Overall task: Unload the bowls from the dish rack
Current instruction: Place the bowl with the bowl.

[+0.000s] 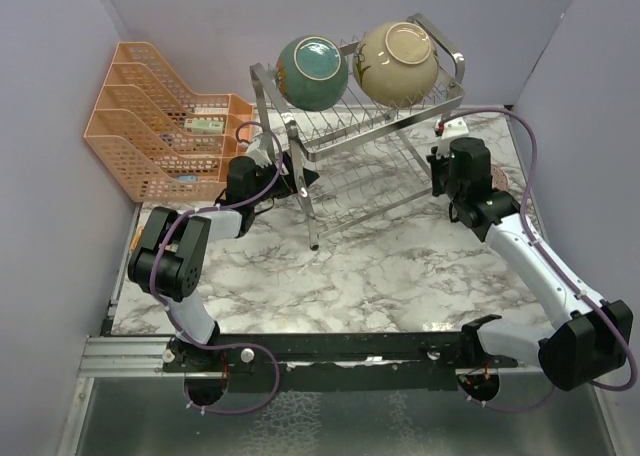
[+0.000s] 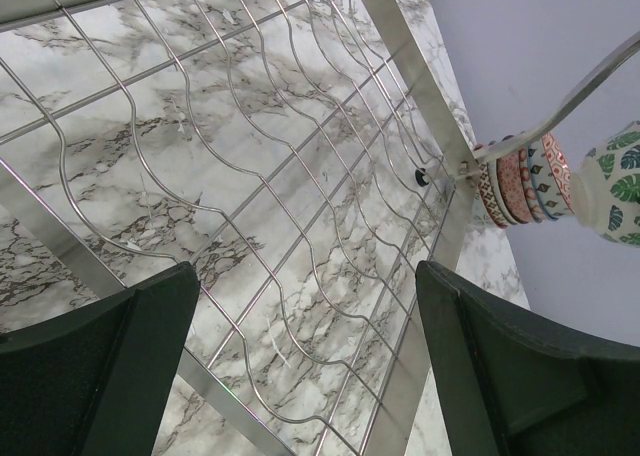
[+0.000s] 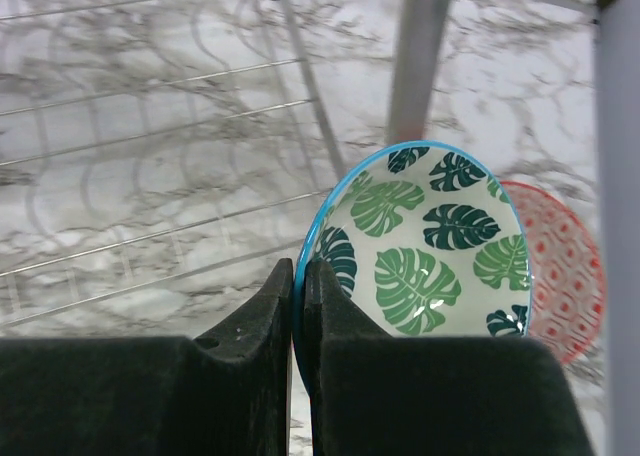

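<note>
The teal bowl [image 1: 312,72] and the cream bowl [image 1: 398,62] rest tilted on the top tier of the silver dish rack [image 1: 385,116]. My right gripper [image 3: 300,271] is shut on the blue rim of a small white bowl with green leaves [image 3: 430,246], at the rack's right end [image 1: 443,168]. A red patterned bowl [image 3: 565,276] sits just behind it. My left gripper [image 2: 305,276] is open and empty, reaching in at the rack's left leg [image 1: 300,181] over the empty lower wire tier [image 2: 300,176]. Its view shows several small patterned bowls stacked [image 2: 520,181] beyond the rack, beside the leaf bowl [image 2: 620,181].
An orange plastic mesh organizer [image 1: 160,126] stands at the back left, close to my left arm. The rack stands on a marble tabletop [image 1: 350,276]. Purple walls close in the left, back and right sides. A rack leg [image 3: 420,56] rises just behind the held bowl.
</note>
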